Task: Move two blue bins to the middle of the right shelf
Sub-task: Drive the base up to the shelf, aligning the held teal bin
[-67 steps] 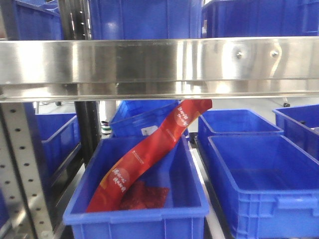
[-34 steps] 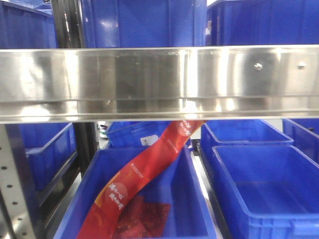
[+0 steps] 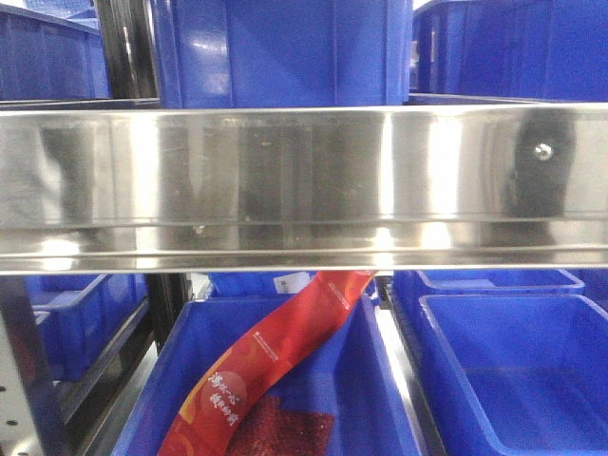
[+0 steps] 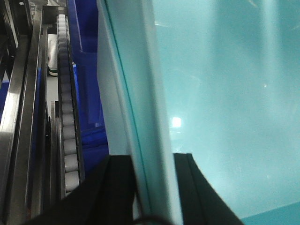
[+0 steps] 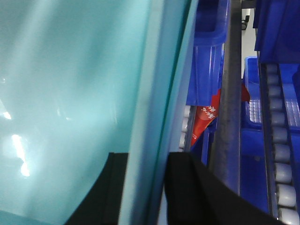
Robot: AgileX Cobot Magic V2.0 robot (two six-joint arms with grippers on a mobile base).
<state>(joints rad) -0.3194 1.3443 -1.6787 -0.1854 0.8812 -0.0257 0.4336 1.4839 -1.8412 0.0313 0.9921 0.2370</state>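
Between the left gripper [image 4: 149, 187] jaws sits the pale blue bin [image 4: 225, 93] rim, clamped from both sides; right gripper [image 5: 146, 187] jaws likewise closed on bin's opposite wall. Bin held beside steel shelf [image 3: 304, 180] rail and roller track [image 4: 65, 117], w/ dark blue bin [image 3: 285, 399] and red packet [image 3: 266, 361] below.

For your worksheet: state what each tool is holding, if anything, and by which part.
Left tool and right tool each clamp a rim wall of a pale blue bin; whether it is the same bin cannot be told.

Dark blue bins [image 3: 532, 370], red packet [image 3: 266, 366]
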